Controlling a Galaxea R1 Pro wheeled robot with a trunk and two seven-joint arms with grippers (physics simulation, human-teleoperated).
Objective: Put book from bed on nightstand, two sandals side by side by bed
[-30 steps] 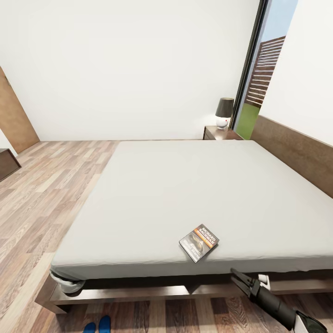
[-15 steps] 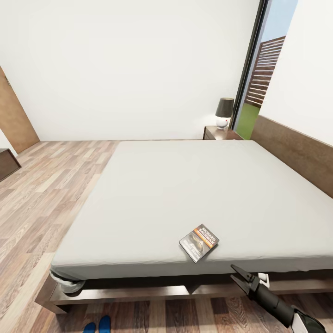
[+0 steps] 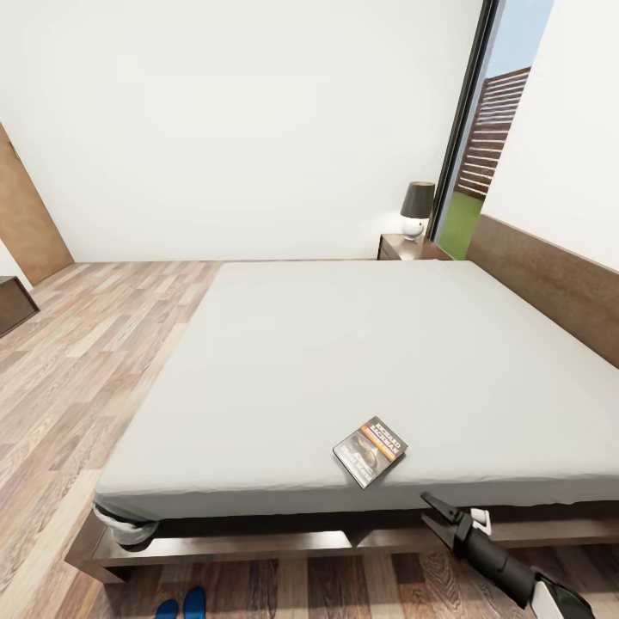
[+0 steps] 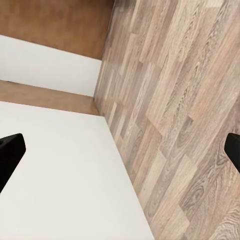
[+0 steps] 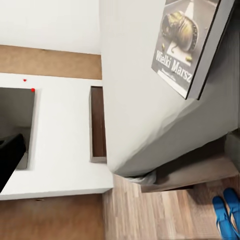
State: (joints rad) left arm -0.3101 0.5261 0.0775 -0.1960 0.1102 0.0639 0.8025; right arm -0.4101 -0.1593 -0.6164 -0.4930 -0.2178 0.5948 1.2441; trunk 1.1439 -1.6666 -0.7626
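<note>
The book lies flat on the grey mattress of the bed, close to its near edge. Its dark cover with an orange band faces up. The book also shows in the right wrist view. My right gripper hangs open just below and to the right of the book, in front of the bed frame, touching nothing. Two blue sandals lie together on the floor by the near left of the bed, also seen as sandals. A nightstand stands at the far side. My left gripper is open over the floor.
A dark-shaded lamp stands on the far nightstand beside the tall window. The headboard runs along the right. Wood-plank floor stretches left of the bed, with a dark cabinet corner at the left edge.
My right gripper has crept a little to the left, towards the near bed edge under the book. Book, sandals and camera have stayed put.
</note>
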